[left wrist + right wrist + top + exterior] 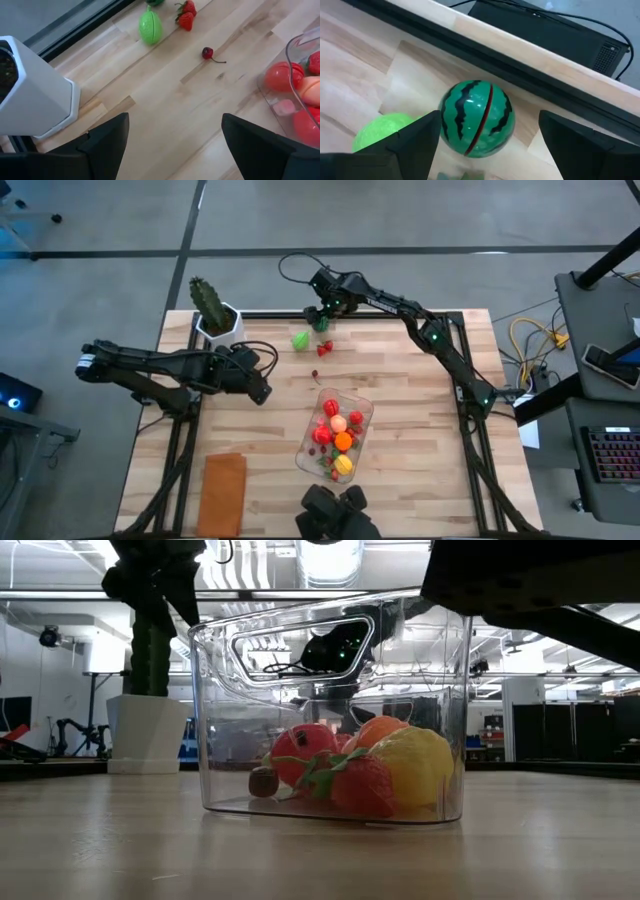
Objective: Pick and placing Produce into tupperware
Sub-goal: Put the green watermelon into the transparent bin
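Tupperware [340,432] sits on the light wooden table [420,430] beside a potted cactus [212,308].

The light wooden table [420,470] carries a toy watermelon [476,118] between the right gripper's [485,145] spread fingers, a light green fruit [382,131] beside one finger, plus strawberries [187,15], a cherry [207,52], the tupperware [360,412], a white cactus pot [222,328] and an orange-brown rectangle [223,492].

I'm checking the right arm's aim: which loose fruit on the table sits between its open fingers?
The striped dark green watermelon, at the table's far edge. It lies between the right gripper's open fingers; the light green fruit, strawberries and cherry lie outside them.
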{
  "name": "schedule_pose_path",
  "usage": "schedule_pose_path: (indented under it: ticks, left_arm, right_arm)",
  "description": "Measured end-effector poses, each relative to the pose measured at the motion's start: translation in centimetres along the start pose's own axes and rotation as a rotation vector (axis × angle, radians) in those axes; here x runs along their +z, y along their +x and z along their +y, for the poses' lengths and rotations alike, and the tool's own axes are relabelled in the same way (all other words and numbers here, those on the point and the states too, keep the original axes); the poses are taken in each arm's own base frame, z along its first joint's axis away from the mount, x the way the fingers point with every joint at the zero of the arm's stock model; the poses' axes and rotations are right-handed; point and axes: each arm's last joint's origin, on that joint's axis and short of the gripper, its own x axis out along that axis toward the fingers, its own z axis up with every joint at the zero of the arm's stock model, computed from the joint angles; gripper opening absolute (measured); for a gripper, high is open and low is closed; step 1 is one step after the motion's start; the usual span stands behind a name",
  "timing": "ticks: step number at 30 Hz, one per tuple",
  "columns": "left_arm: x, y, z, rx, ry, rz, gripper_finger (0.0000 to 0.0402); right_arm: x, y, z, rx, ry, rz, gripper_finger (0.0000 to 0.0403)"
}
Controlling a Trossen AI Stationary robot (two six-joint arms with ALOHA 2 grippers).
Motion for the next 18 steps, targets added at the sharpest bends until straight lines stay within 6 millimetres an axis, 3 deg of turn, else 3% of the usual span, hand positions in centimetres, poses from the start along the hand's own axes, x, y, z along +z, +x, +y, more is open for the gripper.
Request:
schedule_pose_path:
  ticks: [18]
  left_arm:
    - [0.0,0.0,0.0,-0.001,-0.009,-0.003,0.0301]
  right_arm:
    - [-0.9,2.1,0.1,0.040,-0.008,0.007,0.0327]
